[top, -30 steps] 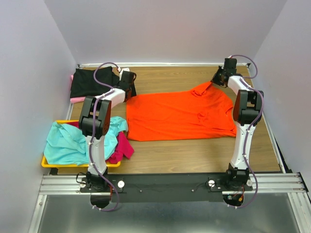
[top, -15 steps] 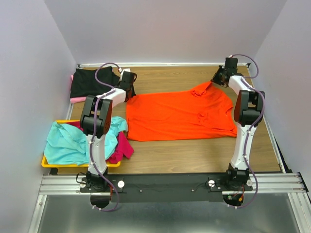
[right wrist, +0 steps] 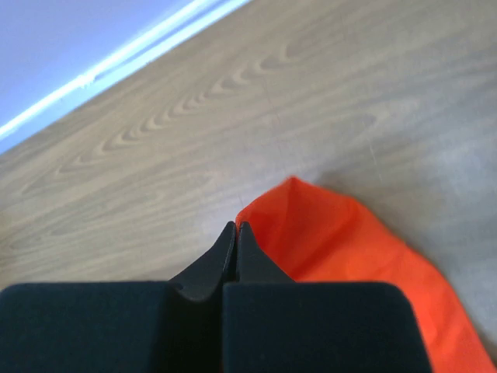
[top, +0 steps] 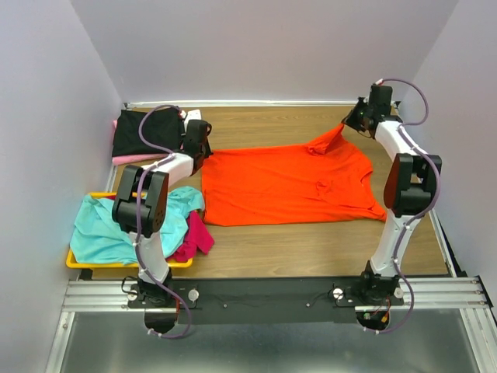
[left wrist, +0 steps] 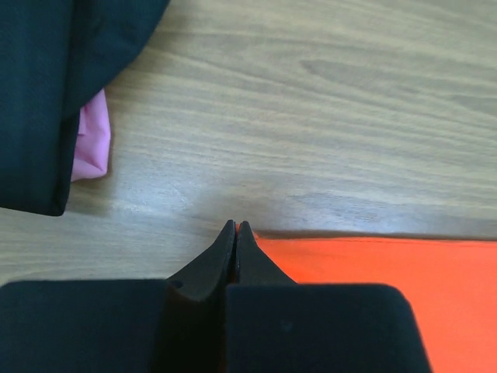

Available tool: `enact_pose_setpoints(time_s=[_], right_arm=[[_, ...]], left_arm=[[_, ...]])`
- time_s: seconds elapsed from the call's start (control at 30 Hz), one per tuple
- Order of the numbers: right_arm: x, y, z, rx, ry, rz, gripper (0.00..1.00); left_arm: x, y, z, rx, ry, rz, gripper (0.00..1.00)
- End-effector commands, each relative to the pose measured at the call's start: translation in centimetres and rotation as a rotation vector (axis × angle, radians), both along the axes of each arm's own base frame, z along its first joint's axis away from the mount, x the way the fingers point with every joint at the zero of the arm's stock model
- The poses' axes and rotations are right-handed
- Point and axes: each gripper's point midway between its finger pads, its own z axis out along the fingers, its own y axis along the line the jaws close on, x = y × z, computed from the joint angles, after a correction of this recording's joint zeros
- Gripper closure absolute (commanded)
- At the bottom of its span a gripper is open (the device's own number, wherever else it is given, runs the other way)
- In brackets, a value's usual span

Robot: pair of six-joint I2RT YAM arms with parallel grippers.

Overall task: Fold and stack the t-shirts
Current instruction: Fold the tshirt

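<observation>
Table [top: 311, 245] wood-grain, walls [top: 264, 47] pale lilac, orange t-shirt [top: 287, 186] lying on it.

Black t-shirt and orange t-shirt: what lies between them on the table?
Bare wooden table in the left wrist view; from the top, the shut left hand sits over it at the orange t-shirt's corner.

Plain pale lilac walls [top: 264, 47] close the wood-grain worktop [top: 311, 249] on three sides. A white strip [top: 264, 102] runs along its far edge, an aluminium rail [top: 97, 295] along the near one.
</observation>
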Motion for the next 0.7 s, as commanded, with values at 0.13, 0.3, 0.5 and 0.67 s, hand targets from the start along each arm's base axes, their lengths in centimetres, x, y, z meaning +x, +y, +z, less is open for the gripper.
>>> enact_pose_setpoints(time_s=[0.13, 0.3, 0.5, 0.67], right_arm=[[-4.1, -0.2, 2.1, 0.008, 0.0, -0.024, 1.0], [-7.0, -0.6, 3.4, -0.013, -0.01, -0.047, 1.0], [-11.1, -0.8, 4.5, -0.037, -0.024, -0.065, 0.99], [-14.8, -1.0, 3.5, -0.052, -0.003, -0.081, 1.0]], left_arm=[[-0.5, 0.1, 3.8, -0.043, -0.141, 0.006, 1.0], [-1.3, -0.4, 3.6, -0.051, -0.141, -0.012, 1.0], [-2.4, -0.8, 3.3, -0.042, -0.138, -0.034, 1.0], [-3.8, -0.9, 3.6, -0.035, -0.154, -0.044, 1.0]])
